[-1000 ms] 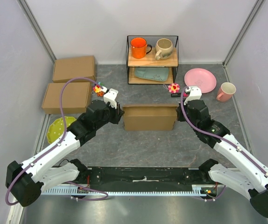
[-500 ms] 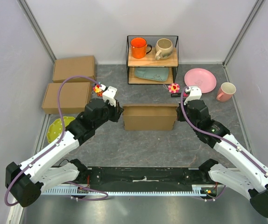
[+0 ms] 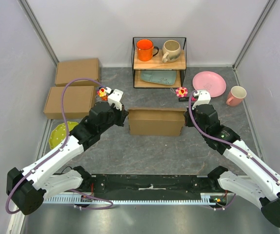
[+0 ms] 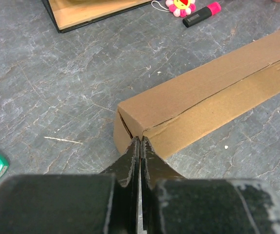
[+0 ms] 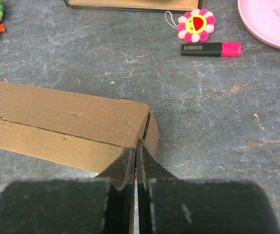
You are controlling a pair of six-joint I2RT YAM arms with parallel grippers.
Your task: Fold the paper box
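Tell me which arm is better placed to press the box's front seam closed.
Probably left: the left gripper, shut, sits at the paper box corner where the seam gapes; by the right gripper it looks tighter.

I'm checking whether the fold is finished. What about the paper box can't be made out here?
Top view: both short ends of the paper box are masked by the left pincer and right pincer, hiding any contact.
Left wrist view: the box's far end is cut off by the right edge.
Right wrist view: its other end is cut off by the left edge.
All views: the closed top hides the inside.
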